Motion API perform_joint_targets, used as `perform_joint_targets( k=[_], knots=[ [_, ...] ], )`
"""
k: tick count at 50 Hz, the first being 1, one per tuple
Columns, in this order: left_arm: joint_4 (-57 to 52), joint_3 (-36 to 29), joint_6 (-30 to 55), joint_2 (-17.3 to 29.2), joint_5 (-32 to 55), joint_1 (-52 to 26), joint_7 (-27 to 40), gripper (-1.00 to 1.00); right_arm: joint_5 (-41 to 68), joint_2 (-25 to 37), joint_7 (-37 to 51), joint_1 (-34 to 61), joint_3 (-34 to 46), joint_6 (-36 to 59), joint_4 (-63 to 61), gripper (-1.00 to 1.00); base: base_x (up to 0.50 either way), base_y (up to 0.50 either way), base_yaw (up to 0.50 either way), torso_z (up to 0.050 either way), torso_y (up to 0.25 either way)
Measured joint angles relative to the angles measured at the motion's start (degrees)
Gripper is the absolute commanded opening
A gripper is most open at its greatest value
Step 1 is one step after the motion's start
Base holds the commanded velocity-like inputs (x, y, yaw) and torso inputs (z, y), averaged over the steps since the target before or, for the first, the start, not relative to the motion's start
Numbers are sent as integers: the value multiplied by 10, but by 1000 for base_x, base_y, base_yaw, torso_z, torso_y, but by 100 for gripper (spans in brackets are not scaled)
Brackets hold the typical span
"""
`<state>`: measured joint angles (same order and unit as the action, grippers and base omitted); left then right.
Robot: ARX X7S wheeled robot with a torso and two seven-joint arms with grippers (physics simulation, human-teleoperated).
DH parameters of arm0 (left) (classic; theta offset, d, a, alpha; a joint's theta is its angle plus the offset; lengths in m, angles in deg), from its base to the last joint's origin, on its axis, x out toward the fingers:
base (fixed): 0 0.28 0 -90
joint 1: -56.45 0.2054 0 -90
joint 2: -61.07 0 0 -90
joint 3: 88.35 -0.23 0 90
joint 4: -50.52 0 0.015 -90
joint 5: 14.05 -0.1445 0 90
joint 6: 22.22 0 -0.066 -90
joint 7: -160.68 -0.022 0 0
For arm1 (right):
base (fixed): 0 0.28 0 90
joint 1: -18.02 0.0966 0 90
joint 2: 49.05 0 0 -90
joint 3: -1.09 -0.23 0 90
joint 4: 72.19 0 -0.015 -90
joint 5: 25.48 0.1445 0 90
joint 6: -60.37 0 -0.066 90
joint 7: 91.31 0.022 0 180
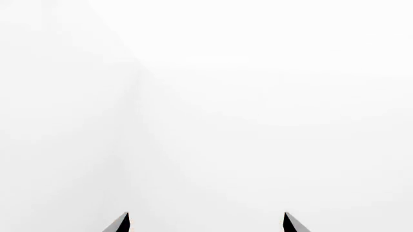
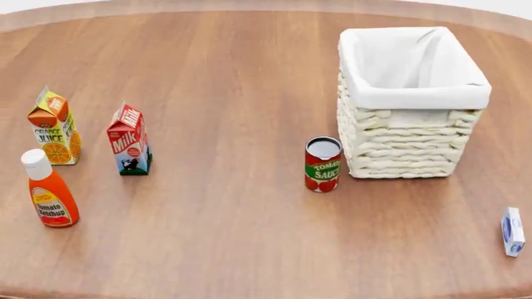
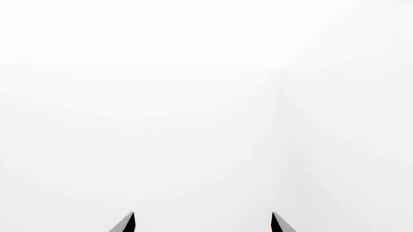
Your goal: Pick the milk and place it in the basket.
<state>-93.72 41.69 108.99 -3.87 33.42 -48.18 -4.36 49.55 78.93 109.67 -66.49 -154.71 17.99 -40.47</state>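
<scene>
The milk (image 2: 129,148), a small gable-top carton with a red top and pale blue lower part, stands upright at the left of the wooden table (image 2: 224,75) in the head view. The basket (image 2: 410,106), cream wicker with white cloth lining, stands at the right back and looks empty. Neither arm shows in the head view. My left gripper (image 1: 206,223) is open, its tips wide apart, facing only blank white. My right gripper (image 3: 202,223) is open the same way, with nothing between its tips.
An orange juice carton (image 2: 54,128) stands left of the milk. A tomato ketchup bottle (image 2: 49,190) stands in front of it. A tomato sauce can (image 2: 323,164) stands just left of the basket. A small blue-white carton (image 2: 513,231) lies at the right edge.
</scene>
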Motion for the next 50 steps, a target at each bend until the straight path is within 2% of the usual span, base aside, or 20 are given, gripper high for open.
perform_joint_targets(
  k=[11,25,50],
  knots=[
    [-16,30,6,16,24,2,10,100,-29,51,20,-128,26,-135,-10,100,0,500,0,0,0],
    [-22,40,4,26,36,6,17,100,-45,79,33,-198,45,-213,-11,100,0,492,0,0,0],
    [-21,36,-8,35,38,15,24,100,-64,94,36,-240,61,-260,-11,100,28,11,0,0,0]
  ],
)
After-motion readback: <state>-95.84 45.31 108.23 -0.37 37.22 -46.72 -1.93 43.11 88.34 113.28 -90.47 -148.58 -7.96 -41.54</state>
